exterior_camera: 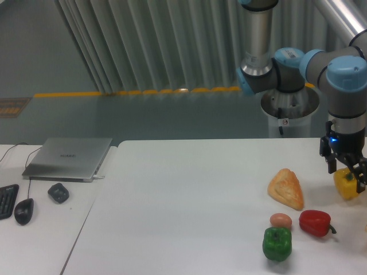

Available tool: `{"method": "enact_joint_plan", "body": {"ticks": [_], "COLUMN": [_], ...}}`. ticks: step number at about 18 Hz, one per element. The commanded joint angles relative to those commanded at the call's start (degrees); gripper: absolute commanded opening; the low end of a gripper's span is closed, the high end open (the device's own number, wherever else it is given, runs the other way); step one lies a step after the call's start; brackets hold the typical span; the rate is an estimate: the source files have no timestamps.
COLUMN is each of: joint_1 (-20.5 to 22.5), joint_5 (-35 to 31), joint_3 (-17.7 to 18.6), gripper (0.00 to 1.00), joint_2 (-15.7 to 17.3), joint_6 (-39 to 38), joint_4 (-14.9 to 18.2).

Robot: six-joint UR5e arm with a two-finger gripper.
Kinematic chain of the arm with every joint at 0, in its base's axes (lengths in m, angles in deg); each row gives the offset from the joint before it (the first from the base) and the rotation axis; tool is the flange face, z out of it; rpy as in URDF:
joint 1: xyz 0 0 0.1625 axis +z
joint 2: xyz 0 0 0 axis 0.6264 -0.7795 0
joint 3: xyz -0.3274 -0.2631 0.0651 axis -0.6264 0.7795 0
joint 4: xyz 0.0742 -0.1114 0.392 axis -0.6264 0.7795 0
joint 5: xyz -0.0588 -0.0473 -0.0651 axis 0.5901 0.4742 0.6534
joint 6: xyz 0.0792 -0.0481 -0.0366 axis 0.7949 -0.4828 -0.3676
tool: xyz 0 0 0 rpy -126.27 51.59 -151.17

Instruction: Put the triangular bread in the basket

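Note:
The triangular bread (287, 188) is a golden-orange wedge with a paler crust. It lies on the white table (183, 200) at the right. My gripper (346, 172) hangs right of the bread, well apart from it. Its jaws are spread wide, over a yellow pepper (346, 184) that shows between the fingers. I cannot tell whether the fingers touch the pepper. No basket is in view.
A small brown egg (280, 220), a green pepper (277, 243) and a red pepper (316, 223) lie in front of the bread. A laptop (69, 157), a mouse (23, 211), a keyboard edge (6, 200) and a small dark object (58, 192) sit on the left table.

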Motion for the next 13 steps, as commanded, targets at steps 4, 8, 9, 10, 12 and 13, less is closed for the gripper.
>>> {"method": "enact_joint_plan", "body": {"ticks": [4, 8, 9, 10, 12, 13], "joint_1": [-0.09, -0.09, -0.09, -0.09, -0.09, -0.09], "joint_5": [0.0, 0.26, 0.26, 0.26, 0.26, 0.18], "joint_3": [-0.35, -0.62, -0.62, -0.62, -0.62, -0.62], "gripper": [1.0, 1.0, 1.0, 1.0, 1.0, 1.0], "joint_2": [0.0, 0.0, 0.0, 0.0, 0.0, 0.0], "joint_6": [-1.4, -3.96, -3.96, -4.04, -4.13, -4.13], "joint_4": [0.09, 0.09, 0.09, 0.09, 0.09, 0.09]}}
